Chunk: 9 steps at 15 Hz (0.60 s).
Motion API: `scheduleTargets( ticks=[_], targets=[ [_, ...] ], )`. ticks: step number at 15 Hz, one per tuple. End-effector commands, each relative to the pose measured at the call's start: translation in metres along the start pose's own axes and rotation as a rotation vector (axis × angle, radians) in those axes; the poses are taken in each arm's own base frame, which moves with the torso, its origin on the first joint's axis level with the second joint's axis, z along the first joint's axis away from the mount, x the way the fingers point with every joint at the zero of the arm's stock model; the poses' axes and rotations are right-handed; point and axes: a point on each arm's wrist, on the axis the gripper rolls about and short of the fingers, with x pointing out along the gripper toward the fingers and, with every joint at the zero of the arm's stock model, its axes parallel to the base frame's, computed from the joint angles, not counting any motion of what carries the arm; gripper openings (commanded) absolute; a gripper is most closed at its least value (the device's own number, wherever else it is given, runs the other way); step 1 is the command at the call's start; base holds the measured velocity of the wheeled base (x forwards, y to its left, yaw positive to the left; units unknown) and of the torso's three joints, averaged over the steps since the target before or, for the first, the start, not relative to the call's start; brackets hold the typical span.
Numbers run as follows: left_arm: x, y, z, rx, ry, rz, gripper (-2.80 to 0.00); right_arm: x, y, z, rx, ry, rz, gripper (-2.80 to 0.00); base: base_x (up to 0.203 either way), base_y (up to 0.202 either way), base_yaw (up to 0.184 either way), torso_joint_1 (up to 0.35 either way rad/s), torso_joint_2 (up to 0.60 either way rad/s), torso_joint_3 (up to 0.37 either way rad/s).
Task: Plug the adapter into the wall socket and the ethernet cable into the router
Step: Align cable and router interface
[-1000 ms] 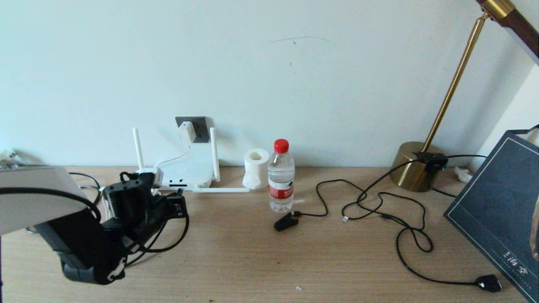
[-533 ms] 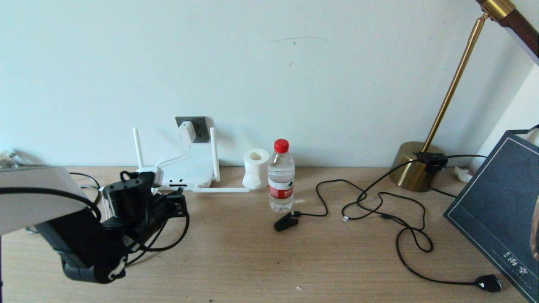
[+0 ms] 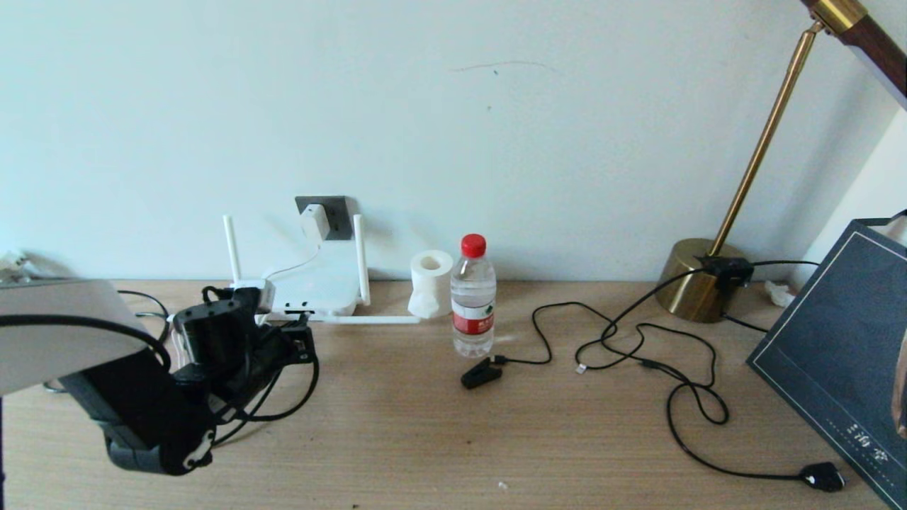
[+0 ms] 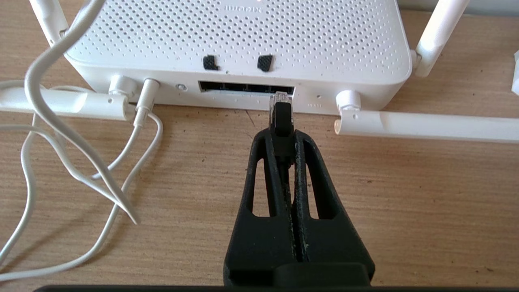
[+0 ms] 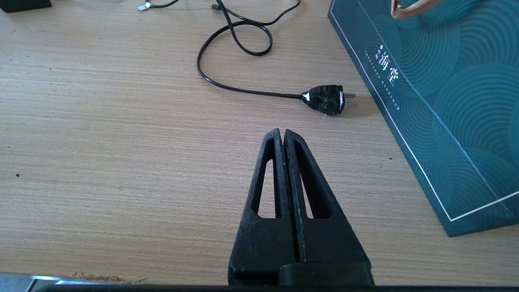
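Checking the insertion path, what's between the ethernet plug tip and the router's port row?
Nothing: in the left wrist view the ethernet cable plug's clear tip, pinched by the left gripper, sits at the router ports.

Left gripper point(image 4: 281, 136) clamped, held low; right gripper point(image 5: 282, 136) closed

- A plain pale wall point(image 3: 496, 127) stands behind the desk, with a thin faint mark high on it.
- The desk point(image 3: 439, 439) is of light wood with fine grain.
- A brass lamp point(image 3: 698, 287) stands at the right, its round base near the wall and its thin rod leaning up to the right.
- Soft daylight falls evenly.
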Motion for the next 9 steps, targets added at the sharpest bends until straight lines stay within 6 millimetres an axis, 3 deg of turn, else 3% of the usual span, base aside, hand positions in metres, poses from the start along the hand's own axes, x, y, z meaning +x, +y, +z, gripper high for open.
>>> scheduleTargets(
  ticks=[1, 9],
  targets=[
    [0.0009, -0.0001, 0.0007, -0.001, -0.008, 0.001, -2.8, 0.0001, 0.0, -0.0001, 0.0, 0.003, 0.001, -2.8, 0.0, 0.0, 0.0, 0.0, 0.0, 0.0],
    [0.0026, -0.0004, 0.0017, -0.002, -0.014, 0.001, -2.8, 0.0, 0.0, -0.0001, -0.001, 0.003, 0.001, -2.8, 0.0, 0.0, 0.0, 0.0, 0.0, 0.0]
  ],
)
